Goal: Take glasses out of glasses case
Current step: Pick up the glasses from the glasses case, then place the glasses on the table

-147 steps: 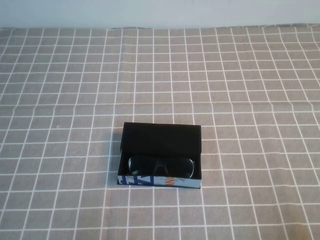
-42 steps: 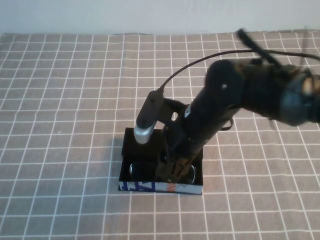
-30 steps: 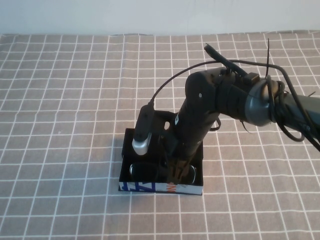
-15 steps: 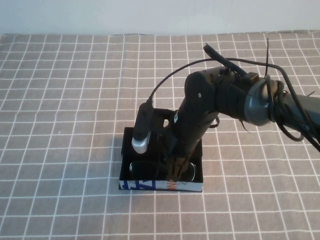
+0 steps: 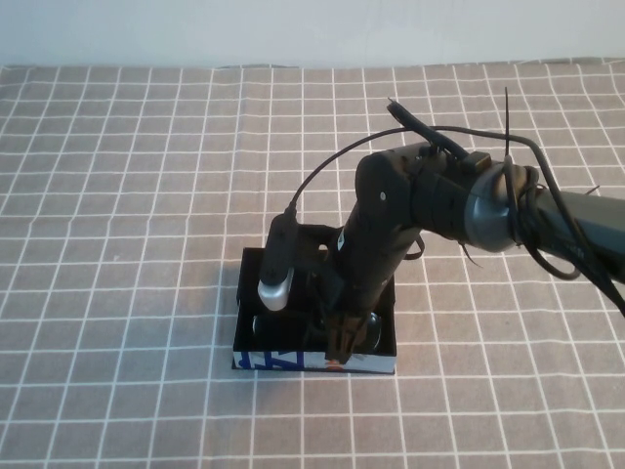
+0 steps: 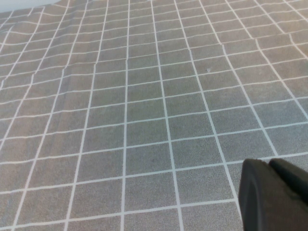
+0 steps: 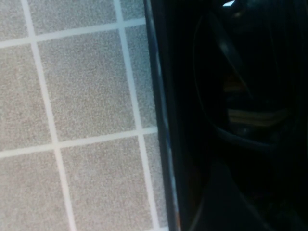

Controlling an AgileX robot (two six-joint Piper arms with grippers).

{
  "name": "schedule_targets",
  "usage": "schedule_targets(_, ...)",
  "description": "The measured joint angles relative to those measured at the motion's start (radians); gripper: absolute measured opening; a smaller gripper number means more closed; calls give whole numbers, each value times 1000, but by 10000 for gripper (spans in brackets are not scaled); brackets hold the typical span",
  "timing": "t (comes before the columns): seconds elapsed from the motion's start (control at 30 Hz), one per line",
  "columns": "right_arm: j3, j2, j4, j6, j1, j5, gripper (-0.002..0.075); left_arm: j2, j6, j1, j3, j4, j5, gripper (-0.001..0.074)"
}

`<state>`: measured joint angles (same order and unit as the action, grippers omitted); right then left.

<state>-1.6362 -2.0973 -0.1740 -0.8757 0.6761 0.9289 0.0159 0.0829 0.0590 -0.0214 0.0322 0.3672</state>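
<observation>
The glasses case (image 5: 283,360) lies open on the checked cloth, lid flap back, its white printed front edge towards me. The black glasses (image 5: 375,330) lie inside it, mostly hidden by my right arm. My right gripper (image 5: 341,350) reaches down into the case, its fingers wide apart at the middle of the glasses. In the right wrist view the case wall (image 7: 161,120) and a dark lens rim (image 7: 250,115) fill the right half of the picture. My left gripper (image 6: 276,192) is shut and empty above bare cloth, outside the high view.
A grey cloth with white grid lines (image 5: 117,195) covers the whole table. The right arm and its cables (image 5: 488,195) stretch in from the right over the case. A pale wall (image 5: 293,29) runs along the far edge.
The right arm came in from the right and lowered its gripper into the open case. Over the last second the fingers sank further towards the glasses, wide apart. The case stayed put.
</observation>
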Motion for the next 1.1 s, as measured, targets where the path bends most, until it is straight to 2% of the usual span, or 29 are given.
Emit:
schedule_targets(0.1,0,0,-2,0,0,0,250,0,0,0,0,0,0,-4)
schedule_targets(0.23,-5,4,-10,0,0,4,78,0,0,0,0,0,0,-4)
schedule_targets(0.27,-12,8,-10,0,0,7,57,0,0,0,0,0,0,-4)
schedule_targets(0.5,-100,45,2,58,0,110,57,0,0,0,0,0,0,-5)
schedule_targets(0.77,-162,154,38,385,-16,249,56,0,0,0,0,0,0,-4)
schedule_targets(0.93,-56,241,55,570,-101,219,56,0,0,0,0,0,0,-4)
schedule_targets(1.1,176,369,55,753,-219,63,56,0,0,0,0,0,0,-4)
